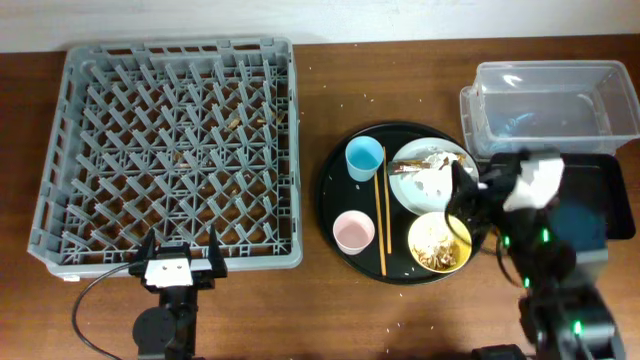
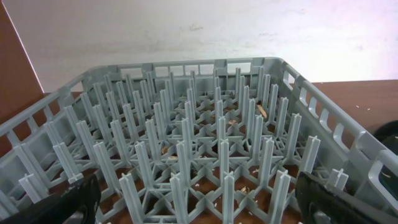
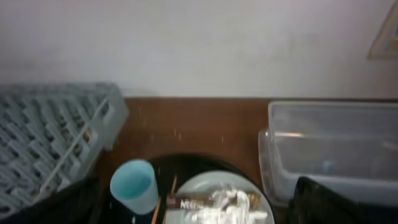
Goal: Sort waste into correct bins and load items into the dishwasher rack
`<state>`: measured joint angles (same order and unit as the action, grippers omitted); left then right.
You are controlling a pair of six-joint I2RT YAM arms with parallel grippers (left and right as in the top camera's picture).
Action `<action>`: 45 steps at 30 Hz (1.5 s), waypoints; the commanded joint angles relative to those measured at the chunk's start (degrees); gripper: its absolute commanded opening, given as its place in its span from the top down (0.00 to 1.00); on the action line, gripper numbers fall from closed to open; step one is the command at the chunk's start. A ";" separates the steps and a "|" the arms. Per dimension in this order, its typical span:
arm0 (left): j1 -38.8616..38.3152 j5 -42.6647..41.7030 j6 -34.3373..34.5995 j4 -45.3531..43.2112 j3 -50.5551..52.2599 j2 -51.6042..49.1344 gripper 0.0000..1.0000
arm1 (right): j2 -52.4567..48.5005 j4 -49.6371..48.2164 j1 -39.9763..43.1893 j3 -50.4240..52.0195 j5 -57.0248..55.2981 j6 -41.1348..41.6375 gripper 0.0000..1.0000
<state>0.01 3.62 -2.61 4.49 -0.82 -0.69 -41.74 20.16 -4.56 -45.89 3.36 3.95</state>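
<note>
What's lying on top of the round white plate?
A crumpled white paper napkin and a small brown-and-gold wrapper lie on the round white plate. The right gripper hides part of its rim, so anything there cannot be seen.

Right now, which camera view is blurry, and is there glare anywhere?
Right wrist view: soft throughout, the light blue cup and the wrapper smeared, its lettering only partly readable. Left wrist view: sharp on the dishwasher rack, bottom corners dark. Overhead view: crisp except for the blurred right arm, evenly lit, only small highlights on the clear tub.
</note>
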 commanded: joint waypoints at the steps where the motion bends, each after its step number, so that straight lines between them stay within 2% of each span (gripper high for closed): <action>1: -0.33 -0.39 -0.94 0.04 0.28 0.28 0.01 | -11.74 10.10 -0.31 -11.65 0.74 -2.25 0.02; 4: -0.33 -0.39 -0.94 0.04 0.28 0.28 0.01 | -24.39 18.32 -0.31 -20.24 2.49 -2.23 0.02; 9: -0.33 -0.39 -0.94 0.02 0.28 0.28 0.01 | -37.35 17.99 -0.31 -20.41 6.32 -2.25 0.01; 12: -0.33 -0.39 -0.94 0.04 0.28 0.28 0.01 | -45.22 17.92 -0.31 -20.41 1.64 -2.19 0.08; 16: -0.33 -0.37 -0.92 0.04 0.28 0.28 0.01 | -55.89 16.94 -0.28 -20.41 -4.00 -1.99 0.08; 19: -0.33 -0.39 -0.94 0.02 0.28 0.28 0.01 | -62.75 14.78 -0.28 -20.41 -6.71 -2.03 0.02; 23: -0.33 -0.39 -0.94 0.02 0.28 0.28 0.01 | -68.78 11.93 -0.31 -20.39 -6.84 -2.01 0.02; 24: -0.33 -0.39 -0.94 0.04 0.28 0.28 0.01 | -69.37 11.96 -0.31 -20.39 -6.84 -2.01 0.09; 25: -0.33 -0.39 -0.94 0.02 0.28 0.28 0.01 | -69.53 11.96 -0.31 -20.39 -6.84 -2.01 0.29; 27: -0.33 -0.39 -0.92 0.04 0.28 0.28 0.01 | -69.53 11.96 -0.31 -20.39 -6.84 -2.01 0.93; 30: -0.33 -0.39 -0.94 0.04 0.28 0.28 0.01 | -67.82 14.08 -0.31 -21.57 -6.58 -1.88 0.96; 35: -0.33 -0.39 -0.94 0.02 0.28 0.28 0.01 | -56.96 36.35 -0.24 -41.35 -6.69 -0.28 0.96; 37: -0.33 -0.39 -0.94 0.02 0.28 0.28 0.01 | -54.64 39.15 -0.20 -47.06 -8.87 -0.26 0.96; 39: -0.33 -0.37 -0.94 0.04 0.28 0.28 0.01 | -53.92 34.77 -0.17 -48.72 -22.23 5.31 0.96; 41: -0.33 -0.39 -0.94 0.02 0.28 0.28 0.01 | -56.19 25.64 1.36 -48.06 -34.93 11.21 0.96; 45: -0.33 -0.39 -0.94 0.02 0.28 0.28 0.01 | -65.44 13.75 8.39 -47.87 -33.94 11.15 0.96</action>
<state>0.01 3.44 -2.63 4.51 -0.80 -0.62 -101.80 37.15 0.25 -93.69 -28.25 13.52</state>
